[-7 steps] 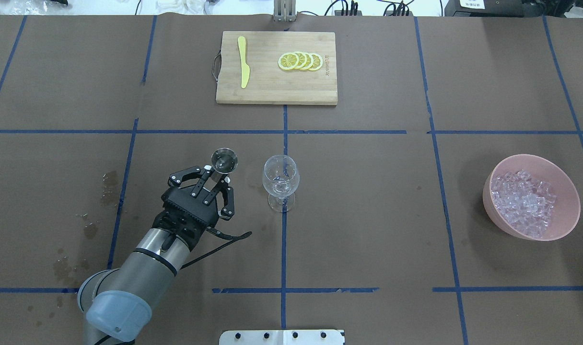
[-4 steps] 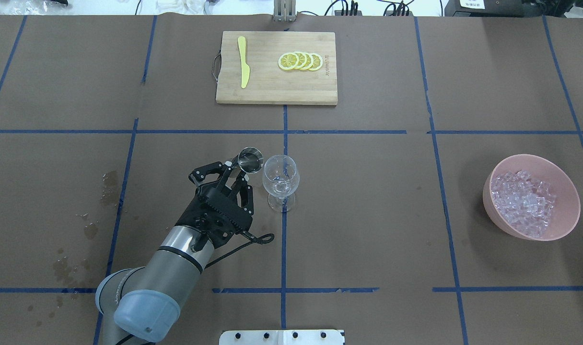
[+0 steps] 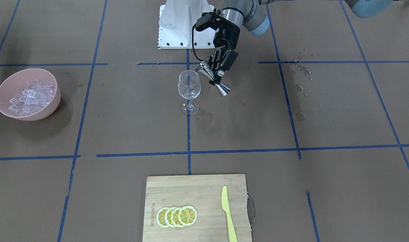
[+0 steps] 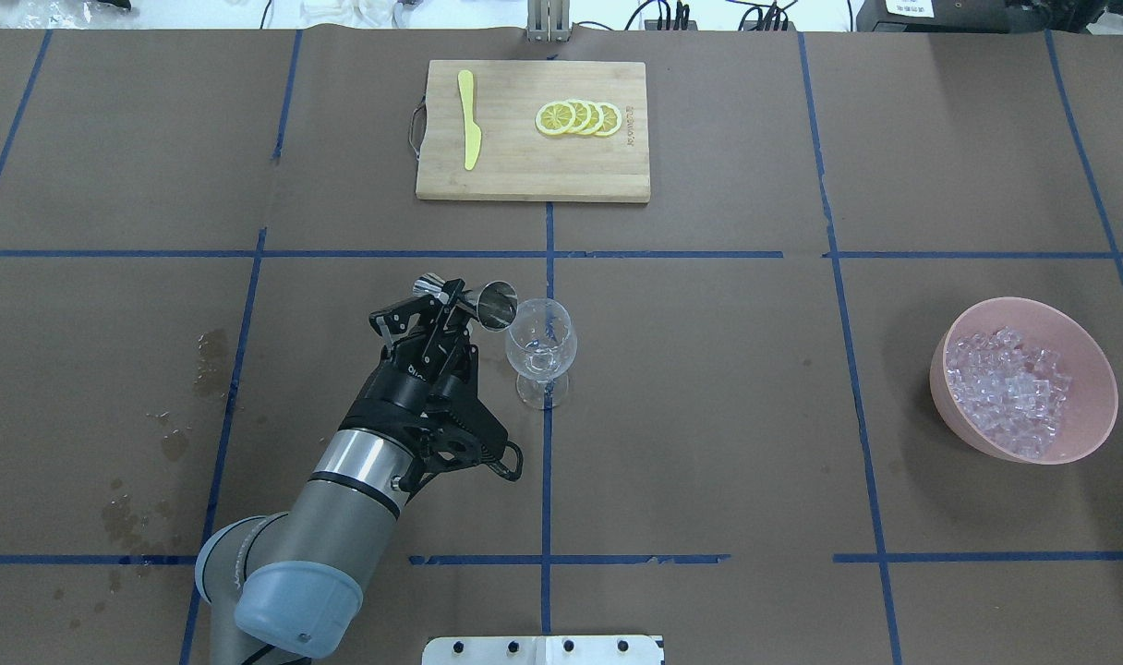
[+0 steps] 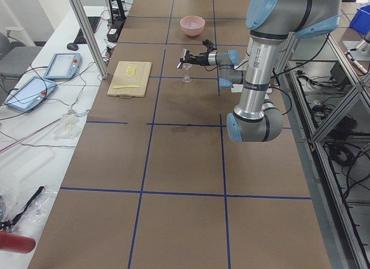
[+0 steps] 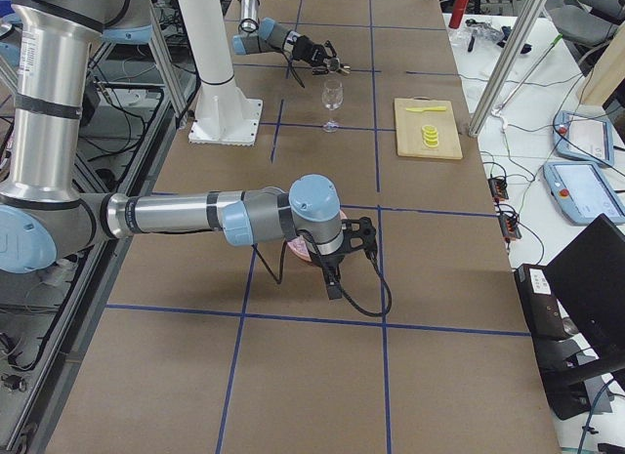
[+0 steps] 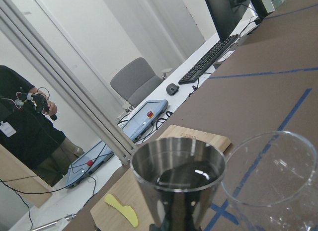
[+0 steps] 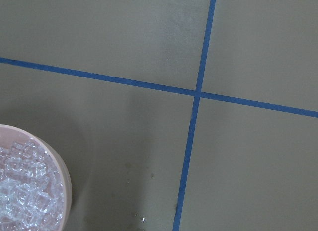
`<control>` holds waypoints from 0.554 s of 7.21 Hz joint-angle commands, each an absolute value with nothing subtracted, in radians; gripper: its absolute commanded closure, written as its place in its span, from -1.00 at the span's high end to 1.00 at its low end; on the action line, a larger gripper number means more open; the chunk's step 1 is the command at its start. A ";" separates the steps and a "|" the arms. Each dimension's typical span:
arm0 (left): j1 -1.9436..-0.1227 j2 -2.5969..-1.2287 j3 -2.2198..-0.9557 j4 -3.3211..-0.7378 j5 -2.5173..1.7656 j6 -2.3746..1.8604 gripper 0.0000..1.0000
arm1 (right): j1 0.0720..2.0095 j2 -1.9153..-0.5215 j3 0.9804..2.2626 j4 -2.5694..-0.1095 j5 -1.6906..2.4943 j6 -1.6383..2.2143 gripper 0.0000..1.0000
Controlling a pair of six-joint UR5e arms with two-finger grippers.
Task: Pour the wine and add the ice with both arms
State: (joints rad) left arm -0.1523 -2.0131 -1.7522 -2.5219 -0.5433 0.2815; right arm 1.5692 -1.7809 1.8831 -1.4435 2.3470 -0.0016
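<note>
jigger (image 4: 495,305) gripped in left pincer (image 4: 452,305), tipped toward wine glass (image 4: 541,346) just beside pincer; wine (image 7: 183,177) seen inside jigger; right pincer (image 6: 336,276) open.

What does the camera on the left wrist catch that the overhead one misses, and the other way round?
Only the left wrist view: wine inside the jigger, plus a person, a chair and a keyboard beyond the table.
Only the overhead view: the left gripper clamped on the jigger, the bowl of ice, the lemon slices and wet stains.
Both: the jigger, the glass beside its mouth, the board and the yellow knife.
</note>
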 commanded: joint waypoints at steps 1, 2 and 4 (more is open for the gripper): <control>-0.150 -2.022 -1.750 -2.522 -0.488 0.482 -1.00 | 1.569 -1.781 1.881 -1.443 2.347 -0.002 1.00; -0.150 -2.034 -1.744 -2.523 -0.465 0.591 -1.00 | 1.569 -1.781 1.881 -1.445 2.347 -0.002 1.00; -0.149 -2.051 -1.743 -2.523 -0.431 0.725 -1.00 | 1.569 -1.787 1.879 -1.445 2.349 -0.002 1.00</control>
